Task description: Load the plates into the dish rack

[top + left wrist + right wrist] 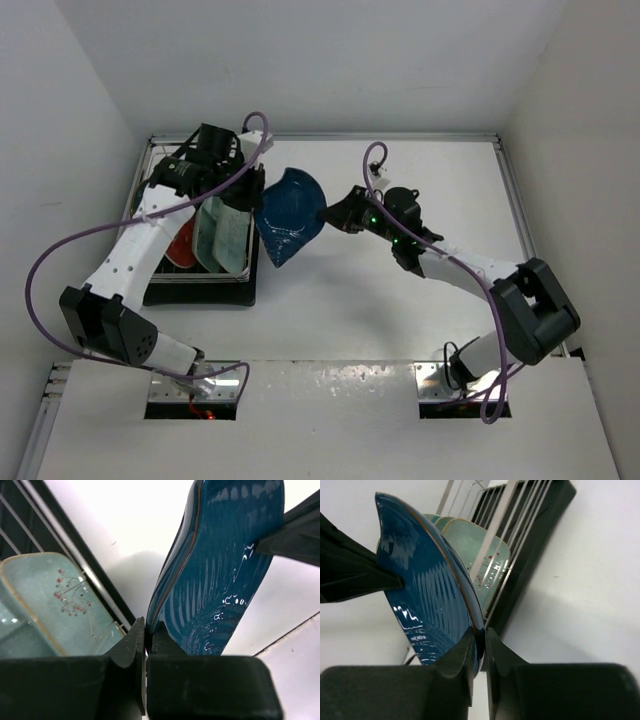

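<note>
- This is a robotics lab test cell: a bare white table [400, 310] is boxed in by plain white walls [330, 60] on three sides.
- Metal rails [400, 137] run along the table's far and side edges.
- The left arm [135, 245] and the right arm [470, 262] are bolted at its near edge, with purple cables [32, 275] looping loose.
- The only kitchenware is staged: a dish rack [200, 295] of plates near the far-left corner and a dark-blue plate [290, 215].

Dish: dark-blue glossy leaf-shaped ceramic dish [220, 580], standing on edge, ribbed face showing.
Left gripper: black left gripper [148, 630], under the dish, jaws pinched on its lower rim.
Right gripper: black right gripper [265, 544], touching the dish's upper right face.
Plate: pale mint rounded-rectangle ceramic plate [55, 605] with a red berry sprig, left of the dish, apart from it.
Rack: silver wire rack on a black tray [75, 545], left of the dish, holding the plate.
Surface: white tabletop [125, 520] behind the dish.
</note>
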You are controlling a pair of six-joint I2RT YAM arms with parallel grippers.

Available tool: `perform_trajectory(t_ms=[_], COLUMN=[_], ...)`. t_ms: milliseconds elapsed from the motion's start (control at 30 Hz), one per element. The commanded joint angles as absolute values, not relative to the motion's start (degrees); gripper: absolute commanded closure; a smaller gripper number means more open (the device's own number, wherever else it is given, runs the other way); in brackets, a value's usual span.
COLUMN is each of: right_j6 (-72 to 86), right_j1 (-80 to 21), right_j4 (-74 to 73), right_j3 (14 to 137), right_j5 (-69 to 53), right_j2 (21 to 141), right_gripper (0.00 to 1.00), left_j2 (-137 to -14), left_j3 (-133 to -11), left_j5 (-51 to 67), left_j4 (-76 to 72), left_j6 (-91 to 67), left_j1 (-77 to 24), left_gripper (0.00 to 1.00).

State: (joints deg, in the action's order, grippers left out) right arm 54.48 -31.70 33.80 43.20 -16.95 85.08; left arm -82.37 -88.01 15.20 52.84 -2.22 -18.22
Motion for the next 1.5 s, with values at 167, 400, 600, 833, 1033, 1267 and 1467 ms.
perform_trajectory(t_ms=[167, 400, 600, 833, 1033, 1267, 1467], right_j6=[60.9, 60.9, 60.5, 58.0, 56.3, 50.2, 46.8], right_j1=[-35.2, -36.3, -36.3, -36.2, -36.0, -34.3, -31.6], right_j4=[46.7, 45.6, 44.1, 38.9, 34.4, 24.3, 17.3], right_j3=[54.8, 58.0, 59.1, 60.2, 62.1, 66.8, 71.5], right_j5=[-21.6, -23.5, -22.8, -23.0, -23.3, -23.6, -22.9], right_j2=[90.6, 93.2, 93.8, 93.1, 93.4, 95.4, 98.3], right_gripper=[0.33, 0.0, 0.0, 0.0, 0.0, 0.0, 0.0], left_j2=[-79.5, -78.4, -76.7, -74.0, -71.7, -68.4, -68.4], left_j3=[-99.7, -106.9, -108.9, -112.3, -111.0, -107.2, -107.9], left_j5=[7.8, -2.5, -7.5, -21.0, -27.9, -32.7, -35.9], left_j4=[58.1, 61.4, 62.6, 63.2, 63.2, 62.6, 62.6], left_j6=[-1.1, 0.1, 1.3, 4.2, 5.4, 7.6, 8.7], left_j1=[-16.4, -14.2, -11.4, -9.7, -7.1, -5.4, -4.3], left_gripper=[1.0, 1.0, 1.0, 1.0, 1.0, 1.0, 1.0])
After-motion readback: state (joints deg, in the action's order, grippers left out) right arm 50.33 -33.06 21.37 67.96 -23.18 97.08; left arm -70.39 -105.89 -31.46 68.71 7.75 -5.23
